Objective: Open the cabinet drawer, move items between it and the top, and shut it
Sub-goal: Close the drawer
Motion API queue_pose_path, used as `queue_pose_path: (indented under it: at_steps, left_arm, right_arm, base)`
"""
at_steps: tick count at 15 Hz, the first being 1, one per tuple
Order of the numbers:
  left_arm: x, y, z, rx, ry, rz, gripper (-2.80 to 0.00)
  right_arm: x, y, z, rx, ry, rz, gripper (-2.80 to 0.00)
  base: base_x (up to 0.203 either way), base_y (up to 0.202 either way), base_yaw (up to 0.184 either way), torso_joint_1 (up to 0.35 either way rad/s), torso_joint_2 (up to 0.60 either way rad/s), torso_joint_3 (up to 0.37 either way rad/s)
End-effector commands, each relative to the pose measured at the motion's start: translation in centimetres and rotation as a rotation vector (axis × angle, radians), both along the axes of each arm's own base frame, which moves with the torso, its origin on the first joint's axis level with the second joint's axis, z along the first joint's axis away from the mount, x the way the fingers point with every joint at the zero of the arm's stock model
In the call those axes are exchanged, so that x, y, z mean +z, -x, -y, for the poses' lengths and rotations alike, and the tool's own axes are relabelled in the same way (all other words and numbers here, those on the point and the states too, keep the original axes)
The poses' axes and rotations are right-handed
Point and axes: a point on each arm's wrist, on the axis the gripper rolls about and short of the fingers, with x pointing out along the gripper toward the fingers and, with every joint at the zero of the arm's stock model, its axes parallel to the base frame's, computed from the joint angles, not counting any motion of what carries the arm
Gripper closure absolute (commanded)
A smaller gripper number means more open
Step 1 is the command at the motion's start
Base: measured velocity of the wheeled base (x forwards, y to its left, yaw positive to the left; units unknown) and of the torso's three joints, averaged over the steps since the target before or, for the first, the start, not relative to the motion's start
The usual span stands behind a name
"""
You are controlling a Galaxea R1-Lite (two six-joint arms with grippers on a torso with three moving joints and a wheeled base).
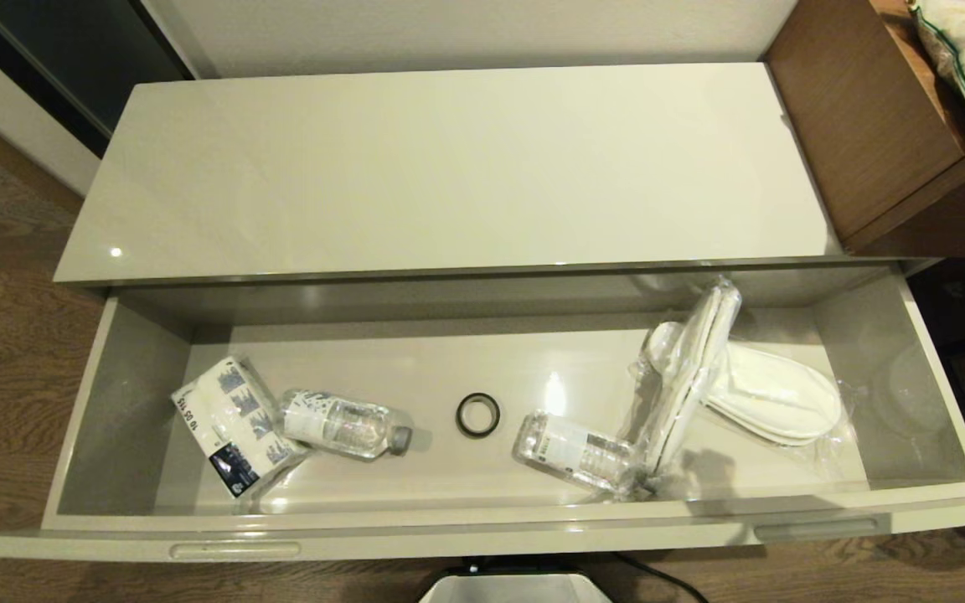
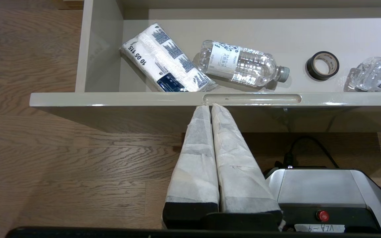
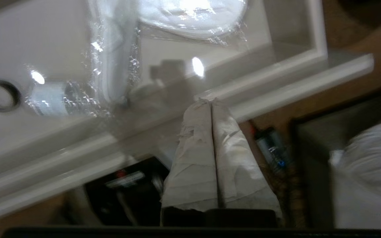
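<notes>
Standing fully open, the cabinet drawer (image 1: 482, 536) holds both bagged slippers at its right end: one slipper (image 1: 776, 394) lies flat, the other slipper (image 1: 692, 377) leans on edge against a water bottle (image 1: 575, 452). The top (image 1: 449, 167) is bare. The left gripper (image 2: 208, 105), fingers pressed together, sits just outside the drawer front; the right gripper (image 3: 210, 100), likewise closed on nothing, hovers near the front rim.
</notes>
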Motion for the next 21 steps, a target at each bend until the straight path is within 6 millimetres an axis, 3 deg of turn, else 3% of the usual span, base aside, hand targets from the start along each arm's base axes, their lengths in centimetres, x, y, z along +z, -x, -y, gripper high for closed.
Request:
queue_pose_path:
  at_steps: [1,2,5,7,9,11,13,15,21]
  left_arm:
    - [0.0,0.0,0.0,0.000,0.000,0.000,0.00]
    - [0.0,0.0,0.0,0.000,0.000,0.001,0.00]
    - [0.0,0.0,0.0,0.000,0.000,0.000,0.00]
    - [0.0,0.0,0.0,-0.001,0.000,0.000,0.00]
    - [0.0,0.0,0.0,0.000,0.001,0.000,0.00]
    - [0.0,0.0,0.0,0.000,0.000,0.001,0.00]
    - [0.0,0.0,0.0,0.000,0.000,0.000,0.00]
    - [0.0,0.0,0.0,0.000,0.001,0.001,0.00]
    - [0.0,0.0,0.0,0.000,0.000,0.000,0.00]
  right_arm:
    - [0.1,6.9,3.6,-0.074,-0.027,0.018,0.00]
    - [0.0,8.8,4.4,-0.101,-0.031,0.021,0.00]
    - [-0.5,17.4,6.9,-0.156,-0.038,0.046,0.00]
    - [-2.4,22.9,6.3,-0.129,-0.003,0.063,0.00]
    - [-5.4,26.5,4.9,-0.024,0.133,0.080,0.00]
    - [-7.3,26.1,4.2,0.028,0.184,0.064,0.00]
    - [-9.7,26.2,4.3,0.066,0.210,0.158,0.00]
    - [-9.7,24.2,4.4,0.091,0.292,0.346,0.00]
    - [-12.3,16.3,4.2,0.165,0.256,0.669,0.00]
  base:
    - [0.000,0.000,0.000,0.000,0.00,0.000]
    - [0.000,0.000,0.000,0.000,0.00,0.000]
    - [0.000,0.000,0.000,0.000,0.00,0.000]
    - [0.000,0.000,0.000,0.000,0.00,0.000]
    - [0.000,0.000,0.000,0.000,0.00,0.000]
    - [0.000,0.000,0.000,0.000,0.00,0.000]
    - [0.000,0.000,0.000,0.000,0.00,0.000]
    - [0.000,0.000,0.000,0.000,0.00,0.000]
    - [0.000,0.000,0.000,0.000,0.00,0.000]
